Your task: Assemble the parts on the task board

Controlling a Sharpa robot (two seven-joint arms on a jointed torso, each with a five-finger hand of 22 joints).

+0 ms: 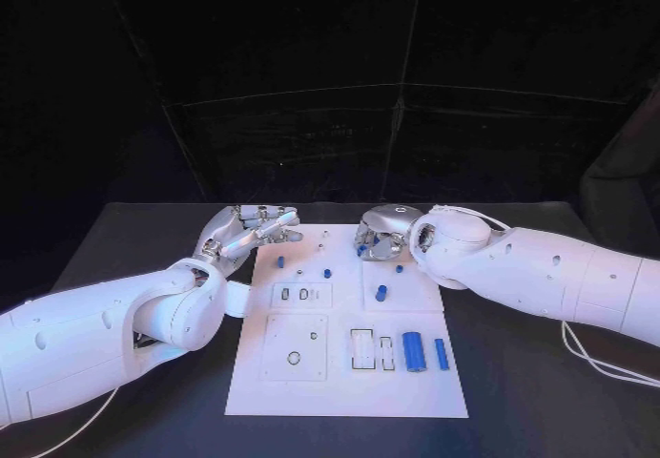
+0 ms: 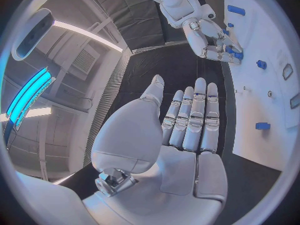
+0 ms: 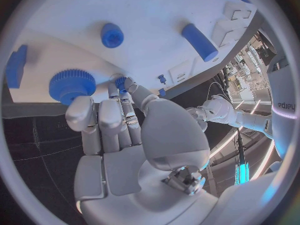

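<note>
A: Item one, the task board [image 1: 347,382]?
B: You had it mid-table, long axis running from near edge to far edge.

A: Parts?
B: A blue cylinder [image 1: 413,351] and a blue bar [image 1: 442,354] lay lengthwise near the board's right edge, bare black table [image 1: 536,401] beside them.

A: Hands?
B: Your left hand [image 2: 187,120] hovered flat, fingers straight, holding nothing, by the far left corner. Your right hand [image 3: 122,115] pinched a small blue part [image 3: 120,82] at the far edge; its shape was hard to make out.
</note>
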